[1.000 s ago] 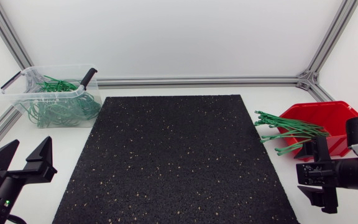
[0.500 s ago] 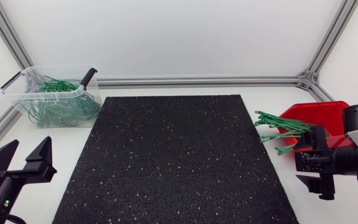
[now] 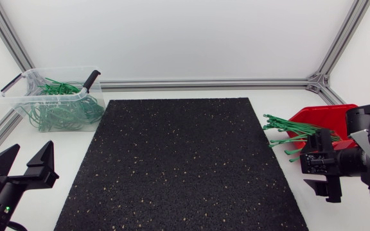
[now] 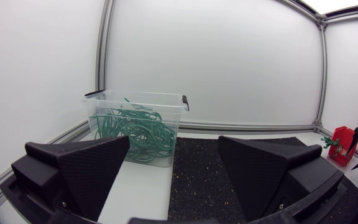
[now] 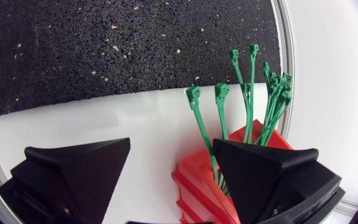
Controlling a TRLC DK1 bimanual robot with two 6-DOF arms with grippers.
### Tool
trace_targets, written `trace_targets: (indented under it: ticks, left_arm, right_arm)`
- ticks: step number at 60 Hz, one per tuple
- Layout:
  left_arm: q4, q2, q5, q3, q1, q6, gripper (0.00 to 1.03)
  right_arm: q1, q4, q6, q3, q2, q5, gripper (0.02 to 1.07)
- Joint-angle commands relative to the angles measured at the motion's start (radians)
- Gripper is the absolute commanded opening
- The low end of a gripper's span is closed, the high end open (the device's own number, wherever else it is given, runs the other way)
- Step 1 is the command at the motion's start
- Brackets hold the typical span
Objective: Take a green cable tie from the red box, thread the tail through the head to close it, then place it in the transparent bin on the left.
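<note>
Fingers of right gripper (image 5: pixel 171 148) spread wide, empty, over the red box (image 5: pixel 194 180) lip. Green cable ties (image 3: pixel 294 133) lie just ahead, offset toward one finger, long axis running away from it, heads toward the mat (image 3: pixel 178 160). Right arm nearer; left gripper (image 3: pixel 31 153) wide open too, well apart.

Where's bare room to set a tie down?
Black mat is bare throughout, between transparent bin and red box. Crowded off its right edge: green cable ties fan out of the box, right end effector beside them.

White table (image 3: pixel 76 151) carries black mat (image 3: pixel 185 160), transparent bin (image 3: pixel 47 98), red box (image 3: pixel 339 115).
</note>
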Motion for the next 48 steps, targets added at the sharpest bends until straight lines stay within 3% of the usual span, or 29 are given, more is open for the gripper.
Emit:
trace_targets:
  ticks: [1, 13, 29, 38, 48]
  left_arm:
    - [-0.025, 0.005, 0.006, -0.039, 0.002, -0.016, 0.99]
    - [-0.025, 0.005, 0.006, -0.039, 0.002, -0.016, 0.99]
    - [-0.025, 0.005, 0.006, -0.039, 0.005, -0.016, 0.99]
    - [-0.025, 0.005, 0.006, -0.039, 0.005, -0.016, 0.99]
    - [-0.025, 0.005, 0.006, -0.039, 0.005, -0.016, 0.99]
  right_arm:
    - [0.006, 0.008, -0.007, -0.011, -0.004, 0.01, 0.99]
    - [0.002, 0.038, -0.01, -0.024, -0.004, 0.011, 0.92]
    - [0.021, 0.09, -0.015, -0.065, -0.034, 0.019, 0.55]
    - [0.022, 0.106, -0.016, -0.073, -0.067, 0.008, 0.46]
    - [0.022, 0.141, -0.028, -0.083, -0.064, 0.011, 0.46]
